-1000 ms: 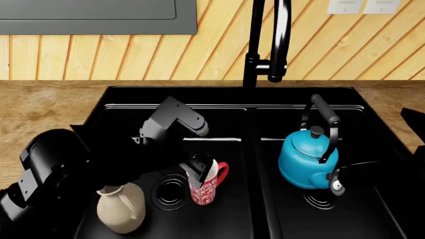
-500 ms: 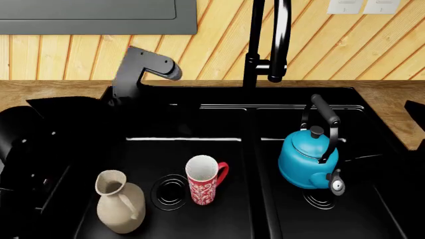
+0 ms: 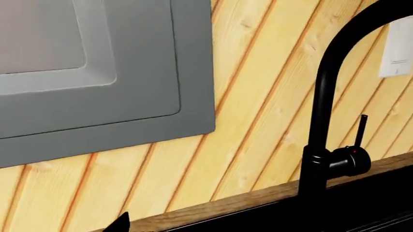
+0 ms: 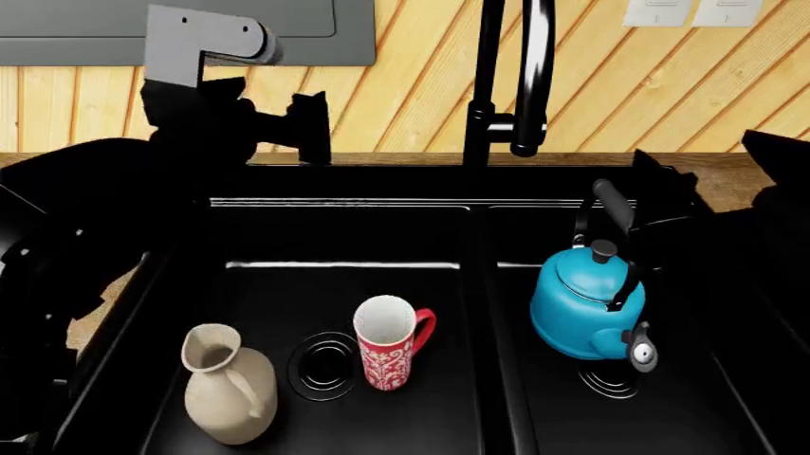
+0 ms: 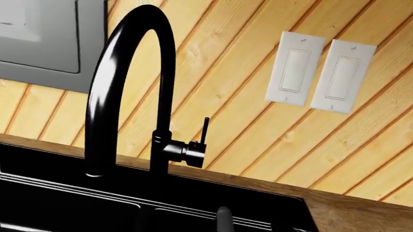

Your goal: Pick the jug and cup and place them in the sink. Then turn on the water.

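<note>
L gripper (image 4: 298,128) risen off cup (image 4: 387,342), near faucet (image 4: 506,85)

A wooden countertop (image 4: 76,190) ran along the foot of a slatted wood wall, and a black double-basin sink (image 4: 379,213) was set into it. In the left basin the cream jug (image 4: 228,384) stood upright near the front, just beside a round drain (image 4: 322,365). On the drain's other side stood the red floral cup (image 4: 390,343), upright, its handle turned toward the divider. The jug and cup stood apart, with the drain between them. In the right basin a blue kettle (image 4: 585,305) sat upright with its black handle raised. A tall black faucet (image 4: 506,85) rose from the back rim above the divider.
</note>
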